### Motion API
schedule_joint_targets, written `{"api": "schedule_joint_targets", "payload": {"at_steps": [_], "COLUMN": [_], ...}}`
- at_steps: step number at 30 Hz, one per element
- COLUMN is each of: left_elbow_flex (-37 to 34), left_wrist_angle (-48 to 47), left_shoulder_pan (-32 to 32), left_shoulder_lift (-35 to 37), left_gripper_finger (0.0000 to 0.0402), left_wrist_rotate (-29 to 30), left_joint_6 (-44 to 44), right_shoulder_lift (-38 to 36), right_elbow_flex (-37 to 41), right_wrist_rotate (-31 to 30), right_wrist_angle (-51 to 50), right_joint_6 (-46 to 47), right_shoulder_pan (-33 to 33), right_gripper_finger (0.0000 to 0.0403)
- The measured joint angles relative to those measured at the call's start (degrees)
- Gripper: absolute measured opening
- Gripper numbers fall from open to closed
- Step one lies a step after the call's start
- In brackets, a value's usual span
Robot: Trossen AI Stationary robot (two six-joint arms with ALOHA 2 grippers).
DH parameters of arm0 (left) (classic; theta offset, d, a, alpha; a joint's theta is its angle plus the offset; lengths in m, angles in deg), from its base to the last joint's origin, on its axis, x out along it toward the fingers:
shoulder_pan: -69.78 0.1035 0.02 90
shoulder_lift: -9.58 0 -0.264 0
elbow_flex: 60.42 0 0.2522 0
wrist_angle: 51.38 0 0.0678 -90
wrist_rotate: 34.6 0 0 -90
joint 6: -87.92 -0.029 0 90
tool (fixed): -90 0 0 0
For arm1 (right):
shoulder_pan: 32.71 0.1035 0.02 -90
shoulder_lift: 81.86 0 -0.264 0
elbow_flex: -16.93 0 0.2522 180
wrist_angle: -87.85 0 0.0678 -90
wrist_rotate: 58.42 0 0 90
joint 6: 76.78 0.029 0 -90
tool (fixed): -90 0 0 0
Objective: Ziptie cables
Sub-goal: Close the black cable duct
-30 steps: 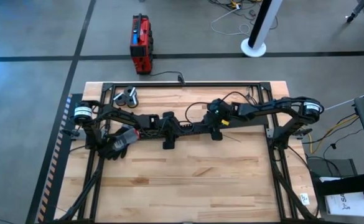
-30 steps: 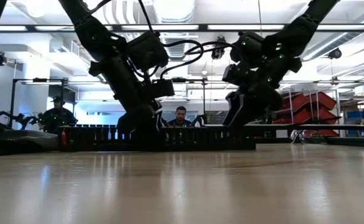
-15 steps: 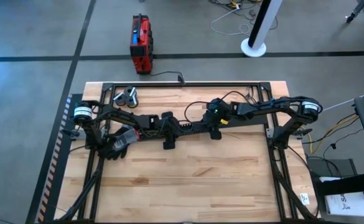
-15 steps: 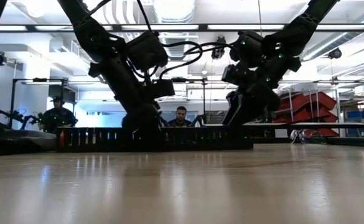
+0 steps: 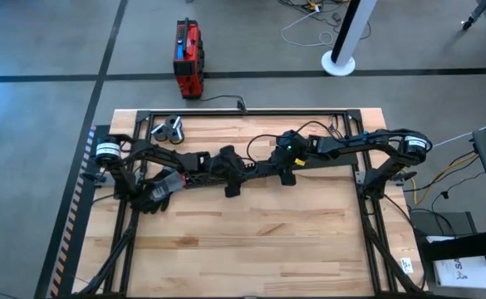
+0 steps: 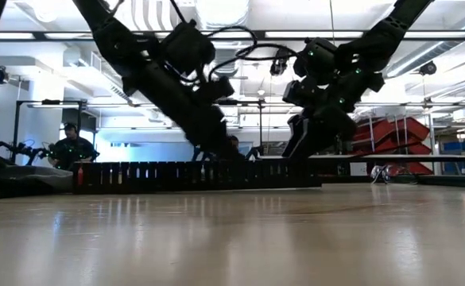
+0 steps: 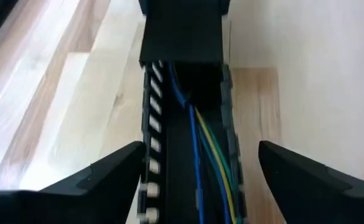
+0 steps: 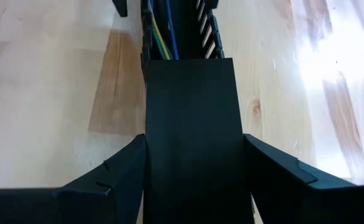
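Table (image 5: 251,241): wooden top inside a black frame. The near half lies bare; the duct and both arms crowd a band across the far half.

Duct (image 5: 251,169): long black comb-toothed channel lying across the table, well clear of every edge. In the low view it shows as a low dark rail (image 6: 160,175).

Cables (image 7: 200,155): blue, green and yellow wires running lengthwise inside the duct, between its toothed walls; also seen at the duct's open part in the right wrist view (image 8: 160,34).

Lid (image 8: 191,130): flat black cover seated on the duct at the right arm's end.

Left gripper (image 5: 234,184): reaches in from the left side, low over the duct's middle. Fingers (image 7: 107,174) spread wide, one on each side of the duct, not touching it.

Right gripper (image 5: 288,174): reaches in from the right side, low over the duct. Fingers (image 8: 113,177) spread, flanking the lid closely; whether they touch it cannot be told.

Red box (image 5: 188,58): on the floor beyond the far edge.
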Motion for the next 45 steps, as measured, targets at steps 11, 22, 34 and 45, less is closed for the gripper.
{"api": "schedule_joint_targets", "payload": {"at_steps": [11,22,34,45], "left_elbow_flex": [0.1,0.1,1.5,5.1], "left_wrist_angle": [13.8,15.6,19.6,17.8], "left_shoulder_pan": [0.7,5.2,5.7,5.9], "left_shoulder_lift": [-3.0,-3.9,-11.3,-16.9], "left_gripper_finger": [0.0326,0.033,0.0331,0.0279], "left_wrist_rotate": [-2.0,-9.2,-10.7,-10.9], "left_joint_6": [3.0,5.5,4.5,2.4], "right_shoulder_lift": [-0.1,-0.1,-0.1,-0.1], "right_elbow_flex": [-0.1,-0.1,-0.1,0.0], "right_wrist_rotate": [0.4,0.8,0.8,1.7], "right_wrist_angle": [0.3,0.5,0.9,0.0], "right_joint_6": [-0.2,-0.3,-0.3,-1.3], "right_shoulder_pan": [0.0,0.0,0.0,0.0], "right_gripper_finger": [0.0219,0.0219,0.0218,0.0218]}}
